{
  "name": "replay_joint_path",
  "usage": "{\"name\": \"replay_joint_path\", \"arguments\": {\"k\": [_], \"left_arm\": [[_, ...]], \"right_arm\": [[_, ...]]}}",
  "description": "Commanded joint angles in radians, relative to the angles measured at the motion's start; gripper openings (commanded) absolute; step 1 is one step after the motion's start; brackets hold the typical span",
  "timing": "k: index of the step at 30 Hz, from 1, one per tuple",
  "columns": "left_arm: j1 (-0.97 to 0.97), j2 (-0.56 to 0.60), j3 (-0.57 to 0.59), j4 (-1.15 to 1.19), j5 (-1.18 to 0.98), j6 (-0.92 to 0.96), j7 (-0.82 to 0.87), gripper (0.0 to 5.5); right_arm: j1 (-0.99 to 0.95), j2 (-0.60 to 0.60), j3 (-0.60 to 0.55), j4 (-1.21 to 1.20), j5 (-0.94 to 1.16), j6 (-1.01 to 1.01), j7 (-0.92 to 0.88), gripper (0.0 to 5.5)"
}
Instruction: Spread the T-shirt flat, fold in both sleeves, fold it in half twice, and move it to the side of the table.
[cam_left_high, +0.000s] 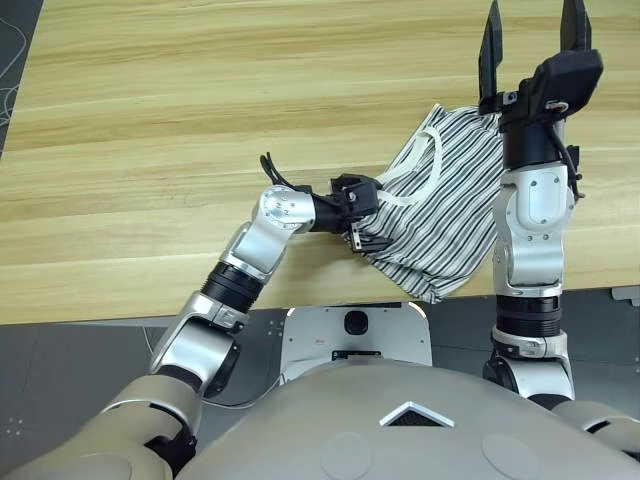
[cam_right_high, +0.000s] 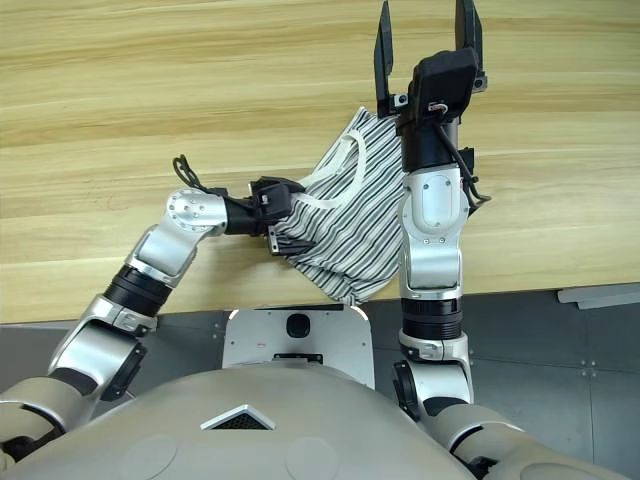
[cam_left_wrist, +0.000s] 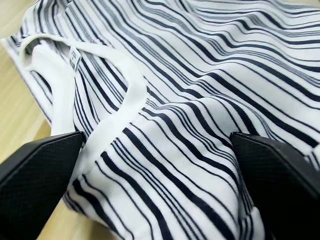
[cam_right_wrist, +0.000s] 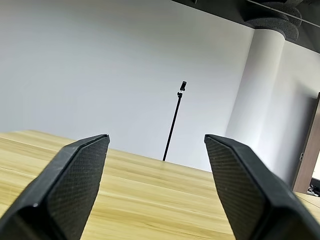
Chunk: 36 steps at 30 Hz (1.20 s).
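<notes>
A black-and-white striped T-shirt (cam_left_high: 445, 205) lies crumpled near the front edge of the wooden table (cam_left_high: 150, 120), and its lowest fold reaches that edge. The white collar (cam_left_wrist: 125, 95) faces up on the shirt's left side. My left gripper (cam_left_high: 362, 218) is low at the shirt's left edge. It is open, its two fingers (cam_left_wrist: 42, 175) spread wide with striped cloth bulging between them (cam_left_wrist: 156, 145). My right gripper (cam_left_high: 533, 18) is raised above the shirt's far right corner. It points away over the table, open with nothing in it (cam_right_wrist: 156, 137).
Bare wood stretches to the left and far side of the shirt. The table's front edge (cam_left_high: 120, 315) runs just below the left forearm. A thin black stand (cam_right_wrist: 172, 125) and a white pillar (cam_right_wrist: 265, 95) rise beyond the far edge.
</notes>
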Motion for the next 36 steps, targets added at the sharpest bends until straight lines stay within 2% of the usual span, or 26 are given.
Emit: {"name": "replay_joint_path", "arguments": {"k": [1,8,16,20,23,26,28,32,36], "left_arm": [[-0.004,-0.052,-0.010,0.029,0.031,0.062,0.075,5.47],[-0.006,-0.095,0.010,-0.032,0.010,0.100,0.123,5.47],[0.022,0.042,0.041,-0.296,0.010,0.173,0.092,5.47],[-0.025,0.054,0.038,-0.300,-0.005,0.150,0.066,5.47],[-0.121,0.042,0.028,-0.117,-0.031,-0.061,-0.023,5.47],[-0.283,0.015,-0.016,0.284,0.015,-0.433,-0.114,5.47],[-0.380,-0.023,-0.042,0.547,0.050,-0.589,-0.162,5.47],[-0.503,-0.130,-0.025,0.850,0.045,-0.675,-0.274,5.47],[-0.540,-0.196,-0.047,1.017,0.123,-0.733,-0.279,5.47]], "right_arm": [[-0.021,0.004,0.000,0.013,0.005,-0.012,-0.002,3.53],[-0.029,0.003,0.001,0.024,0.008,-0.018,0.002,3.53],[-0.025,0.002,-0.009,0.029,0.004,-0.027,-0.007,3.53],[-0.034,0.005,-0.011,0.033,0.006,-0.029,-0.011,3.53],[-0.041,0.004,-0.016,0.030,0.011,-0.030,-0.012,3.53],[-0.049,0.007,-0.016,0.048,0.011,-0.044,-0.015,3.53],[-0.054,0.008,-0.016,0.063,0.011,-0.051,-0.016,3.53],[-0.052,0.009,-0.017,0.054,0.015,-0.054,-0.014,3.53],[-0.047,0.020,-0.004,0.047,0.014,-0.053,-0.013,3.53]]}}
